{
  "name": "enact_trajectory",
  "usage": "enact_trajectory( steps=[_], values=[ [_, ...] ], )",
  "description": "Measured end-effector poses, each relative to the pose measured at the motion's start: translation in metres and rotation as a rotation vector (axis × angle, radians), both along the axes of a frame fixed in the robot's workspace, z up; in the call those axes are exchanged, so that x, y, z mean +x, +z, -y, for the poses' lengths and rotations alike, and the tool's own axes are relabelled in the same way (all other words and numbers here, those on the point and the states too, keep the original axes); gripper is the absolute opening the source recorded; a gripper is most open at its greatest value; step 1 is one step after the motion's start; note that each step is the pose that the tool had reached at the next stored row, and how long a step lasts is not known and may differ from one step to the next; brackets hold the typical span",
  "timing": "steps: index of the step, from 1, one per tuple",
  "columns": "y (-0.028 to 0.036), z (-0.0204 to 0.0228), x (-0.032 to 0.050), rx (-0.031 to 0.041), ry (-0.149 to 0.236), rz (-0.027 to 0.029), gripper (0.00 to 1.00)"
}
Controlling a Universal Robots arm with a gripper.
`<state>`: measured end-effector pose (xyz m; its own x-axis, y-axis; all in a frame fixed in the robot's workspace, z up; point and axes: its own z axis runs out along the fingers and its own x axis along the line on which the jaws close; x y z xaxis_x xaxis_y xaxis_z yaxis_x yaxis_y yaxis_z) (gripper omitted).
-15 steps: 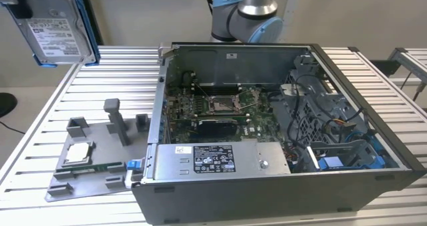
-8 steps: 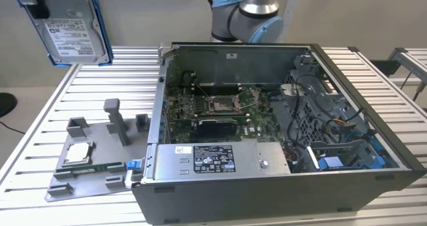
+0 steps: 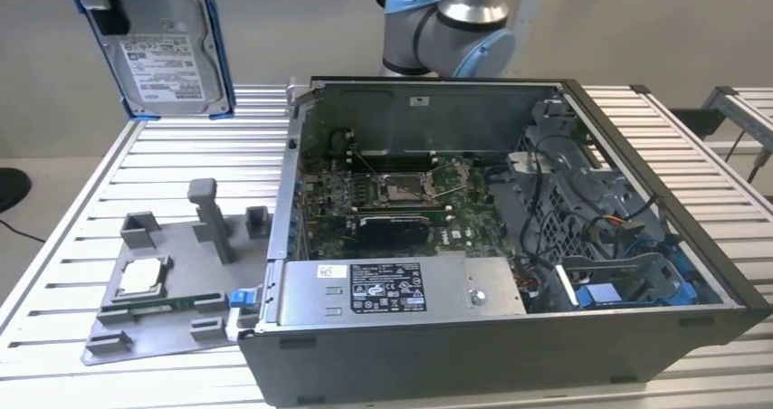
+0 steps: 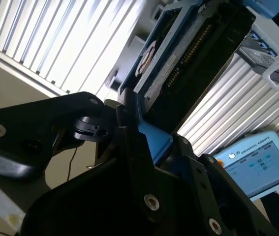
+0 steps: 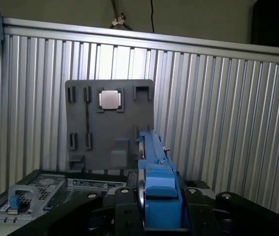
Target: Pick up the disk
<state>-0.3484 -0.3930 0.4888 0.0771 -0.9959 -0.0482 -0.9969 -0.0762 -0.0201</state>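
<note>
Legible markings, as I see them from the remote station:

1. The disk [image 3: 169,42] carries a white label [image 3: 172,65] on its face in the exterior view. It has barcodes and rows of fine print, none clear enough to read.
2. The power-supply box [image 3: 490,287] carries a black-and-white label [image 3: 386,290] with symbols and small print, all too small to read. A small white sticker [image 3: 332,271] sits just beside it.
3. The computer case [image 3: 483,359] has a white sticker [image 3: 421,99] on its far inner wall, and its content is indistinct.
4. In the second wrist view, the pendant [image 4: 257,167] shows a line of lettering above a lit screen.
5. In the first wrist view, a pale strip [image 5: 97,184] is possibly a printed label.
</note>
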Motion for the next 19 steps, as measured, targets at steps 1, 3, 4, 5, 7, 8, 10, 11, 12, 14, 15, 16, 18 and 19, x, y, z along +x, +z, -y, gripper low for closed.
enact_trajectory(
  steps=[1, 3, 4, 5, 7, 8, 10, 11, 12, 14, 15, 16, 18, 19],
  values=[
    [0.0, 0.0, 0.0031, 0.0, 0.0, 0.0, 0.0],
    [0.0001, 0.0, 0.0103, -0.0001, 0.0, -0.0001, 0.0],
    [0.0, 0.0, 0.0143, -0.0001, 0.0, -0.0001, 0.0],
    [0.0, 0.0, 0.0182, 0.0, 0.0, 0.0, 0.0],
    [0.0, 0.0, 0.0272, -0.0001, 0.0, 0.0, 0.0],
    [0.0, 0.0, 0.0319, 0.0, 0.0, 0.0, 0.0],
    [0.0001, 0.0, 0.0409, -0.0001, 0.0, -0.0001, 0.0],
    [0.0, 0.0, 0.0455, 0.0, 0.0, 0.0, 0.0],
    [0.0, 0.0, 0.05, -0.0001, 0.0, 0.0, 0.0],
    [0.0, 0.0, 0.0581, 0.0, 0.0, 0.0, 0.0],
    [0.0001, 0.0, 0.062, -0.0001, 0.0, -0.0001, 0.0],
    [0.0001, 0.0, 0.0657, -0.0001, 0.0, -0.0001, 0.0],
    [0.0, 0.0, 0.0727, -0.0001, 0.0, -0.0001, 0.0],
    [0.0, 0.0, 0.0764, 0.0, 0.0, 0.0, 0.0]
  ],
)
